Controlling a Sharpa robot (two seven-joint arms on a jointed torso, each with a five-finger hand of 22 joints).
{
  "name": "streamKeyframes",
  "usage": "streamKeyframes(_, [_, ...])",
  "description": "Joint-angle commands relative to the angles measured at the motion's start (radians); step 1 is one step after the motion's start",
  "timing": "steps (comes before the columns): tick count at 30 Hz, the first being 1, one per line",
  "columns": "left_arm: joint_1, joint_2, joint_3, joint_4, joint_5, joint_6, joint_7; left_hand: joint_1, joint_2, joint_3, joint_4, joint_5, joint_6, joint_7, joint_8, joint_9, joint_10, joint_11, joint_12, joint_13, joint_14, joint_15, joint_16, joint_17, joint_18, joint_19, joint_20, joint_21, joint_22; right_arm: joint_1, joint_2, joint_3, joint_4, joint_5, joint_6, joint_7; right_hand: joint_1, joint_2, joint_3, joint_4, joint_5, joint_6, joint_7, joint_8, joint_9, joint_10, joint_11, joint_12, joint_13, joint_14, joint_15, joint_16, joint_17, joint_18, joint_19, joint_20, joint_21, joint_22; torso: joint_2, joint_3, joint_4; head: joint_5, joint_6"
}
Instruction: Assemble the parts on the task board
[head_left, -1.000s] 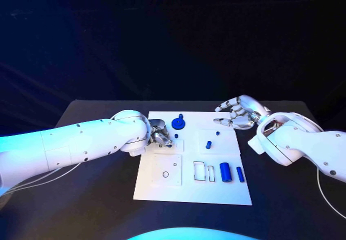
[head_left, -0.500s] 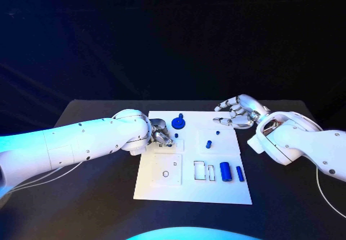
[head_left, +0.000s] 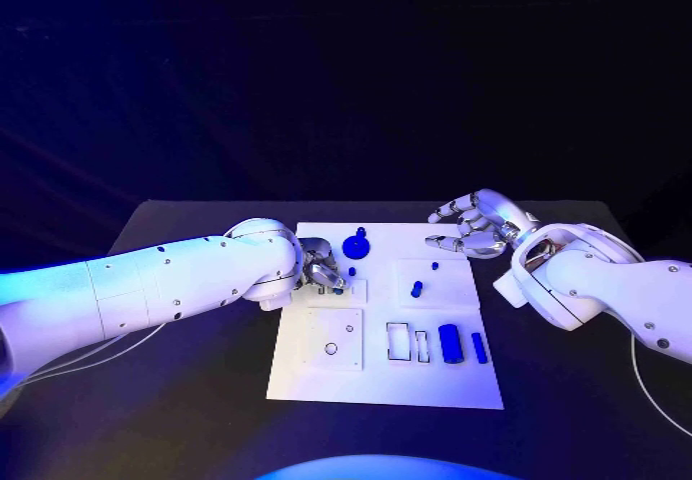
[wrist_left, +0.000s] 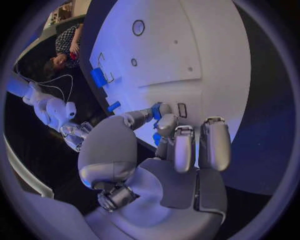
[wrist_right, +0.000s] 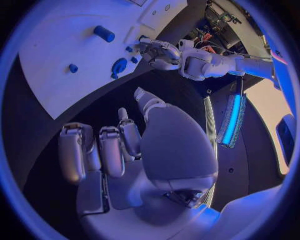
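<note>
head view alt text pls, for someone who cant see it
Two white robot arms reach over a white task board on a black table. The left hand hovers over the board at a small blue part; the right hand hovers open at its far right corner.

Two arms, left arm (head_left: 159, 285) and right arm (head_left: 613, 285): smooth white rounded shells in bulky segments, dotted with small dark screws, each trailing a thin pale cable (head_left: 87, 362) near the table's side edges. Left hand (head_left: 320, 268) and right hand (head_left: 473, 226): silver metal, jointed fingers (wrist_left: 212, 145) with rounded block-like segments, a broad domed grey shell over the thumb base, flat grey palm plates with dark seams.
</note>
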Motion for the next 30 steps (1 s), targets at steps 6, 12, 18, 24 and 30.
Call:
streamKeyframes(6, [-0.004, 0.007, -0.003, -0.002, 0.011, 0.029, 0.005, -0.029, -0.008, -0.067, 0.002, -0.011, 0.011, -0.006, -0.011, -0.005, 0.004, -0.004, 0.007, 0.006, 0.102, -0.006, 0.003, 0.25, -0.016, 0.002, -0.007, 0.0, 0.004, 0.0, -0.001, 0.0, 0.002, -0.003, 0.009, 0.009, -0.004, -0.003, 0.006, 0.001, 0.004, 0.008, -0.002, 0.007, -0.001, -0.008, 0.0, -0.005, 0.054, 0.075, 0.001, -0.005, 0.147, 0.021, 0.017, 0.0, -0.007, 0.186, 0.0, -0.0003, -0.0006, -0.001, -0.001])
streamKeyframes(12, [-0.004, 0.008, -0.003, -0.006, 0.011, 0.029, 0.005, -0.034, -0.009, -0.12, 0.03, -0.012, 0.015, -0.006, -0.014, -0.006, 0.005, -0.004, 0.009, 0.01, 0.102, -0.006, 0.003, 0.25, -0.016, 0.003, -0.008, -0.001, 0.006, 0.0, -0.001, 0.0, 0.002, -0.003, 0.006, 0.01, -0.004, -0.003, 0.006, 0.002, 0.004, 0.008, -0.002, 0.007, -0.001, -0.009, 0.0, -0.006, 0.053, 0.074, 0.001, -0.006, 0.145, 0.022, 0.015, 0.0, -0.01, 0.185, 0.001, -0.0003, 0.0004, -0.003, -0.002])
streamKeyframes(18, [-0.004, 0.008, -0.003, -0.01, 0.011, 0.025, 0.005, -0.035, -0.014, -0.176, 0.059, -0.015, 0.018, -0.006, -0.017, -0.008, 0.005, -0.003, 0.009, 0.011, 0.102, -0.006, 0.004, 0.251, -0.016, 0.003, -0.008, -0.001, 0.006, 0.0, -0.001, 0.0, 0.001, -0.003, 0.006, 0.01, -0.004, -0.003, 0.007, 0.002, 0.004, 0.007, -0.002, 0.007, -0.001, -0.01, 0.0, -0.007, 0.052, 0.074, 0.001, -0.007, 0.144, 0.022, 0.015, 0.0, -0.011, 0.184, 0.0, -0.0003, 0.0004, -0.003, -0.002])
streamKeyframes(24, [-0.004, 0.006, -0.003, -0.012, 0.011, 0.024, 0.005, -0.032, -0.013, -0.201, 0.074, -0.016, 0.019, -0.006, -0.018, -0.008, 0.007, -0.004, 0.01, 0.014, 0.102, -0.006, 0.005, 0.252, -0.017, 0.004, -0.008, -0.001, 0.008, 0.0, -0.001, 0.0, 0.0, -0.003, 0.006, 0.01, -0.004, -0.003, 0.007, 0.002, 0.004, 0.007, -0.002, 0.007, -0.001, -0.01, 0.0, -0.007, 0.052, 0.074, 0.001, -0.007, 0.144, 0.022, 0.015, 0.0, -0.011, 0.184, 0.0, -0.0008, -0.0006, -0.003, -0.002])
streamKeyframes(30, [-0.004, 0.001, -0.003, -0.009, 0.01, 0.025, 0.004, -0.026, -0.028, -0.266, 0.109, -0.018, 0.02, -0.006, -0.019, -0.008, 0.007, -0.004, 0.012, 0.017, 0.102, -0.006, 0.004, 0.251, -0.017, 0.004, -0.008, -0.001, 0.009, 0.0, -0.003, 0.0, 0.0, -0.003, 0.004, 0.01, -0.005, -0.004, 0.007, 0.003, 0.003, 0.006, -0.002, 0.007, -0.002, -0.011, 0.0, -0.008, 0.052, 0.074, 0.001, -0.007, 0.144, 0.022, 0.016, 0.0, -0.009, 0.185, 0.0, -0.0005, -0.0001, -0.002, -0.002])
